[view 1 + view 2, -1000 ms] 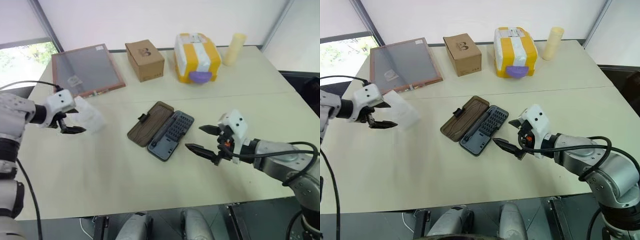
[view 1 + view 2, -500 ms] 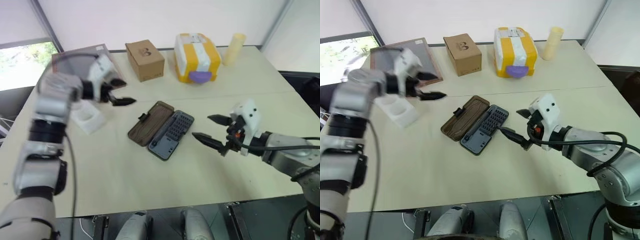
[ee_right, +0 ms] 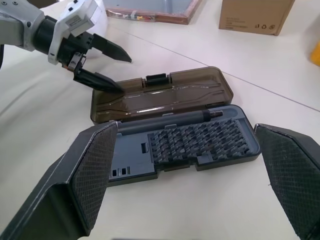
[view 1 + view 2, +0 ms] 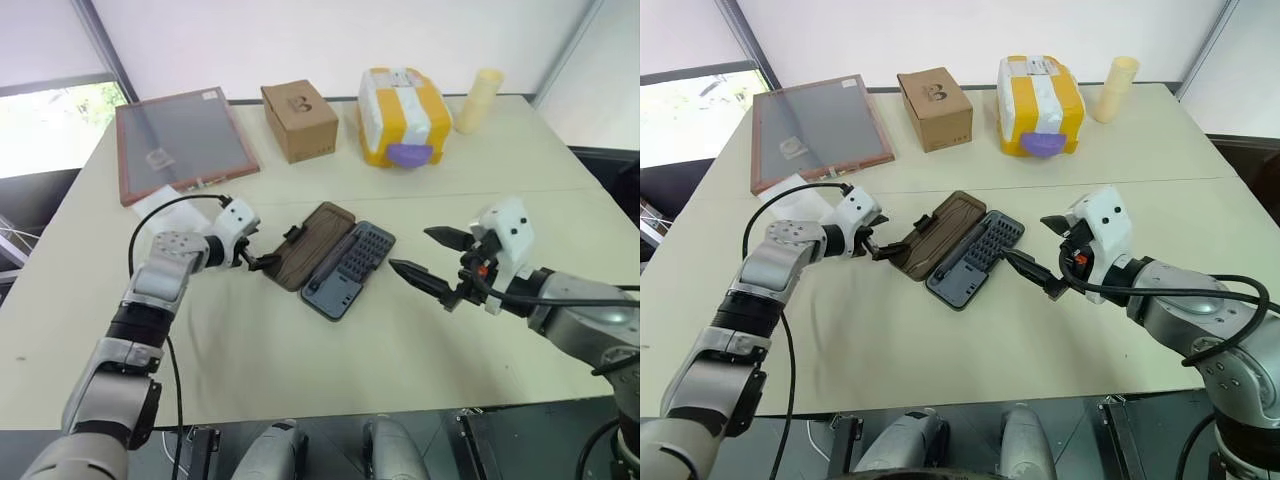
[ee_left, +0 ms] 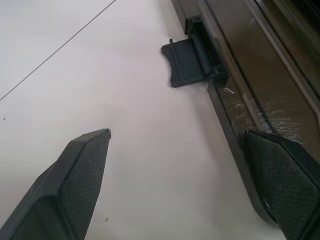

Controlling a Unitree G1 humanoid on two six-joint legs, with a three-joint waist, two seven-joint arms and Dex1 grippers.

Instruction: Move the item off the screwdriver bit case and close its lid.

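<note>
The screwdriver bit case [image 4: 352,268] lies open in the middle of a pale table [image 4: 250,380], with rows of bits and a driver handle showing in its grey base. Its brown see-through lid [image 4: 318,243] is folded flat onto the table on the robot's left side of the base. The left arm reaches in low from the left, elbow bent and forearm angled across the table towards the lid. The left pincer [image 4: 258,258] is partly spread. One finger [image 5: 280,170] is at the lid's outer edge, near its small latch tab [image 5: 182,65], and the other finger is over bare table; whether the first one touches the lid cannot be told. The right arm comes in low from the right, its forearm nearly level. The right pincer [image 4: 410,250] is spread wide and holds nothing, pointing at the base from just beside it without touching. A white plastic item [image 4: 148,204] rests on the table off the case, on the far left behind the left arm. Along the far edge stand a framed board [image 4: 180,140], a cardboard box [image 4: 298,120], a yellow and white package [image 4: 403,115] and a cream cylinder [image 4: 478,85].
</note>
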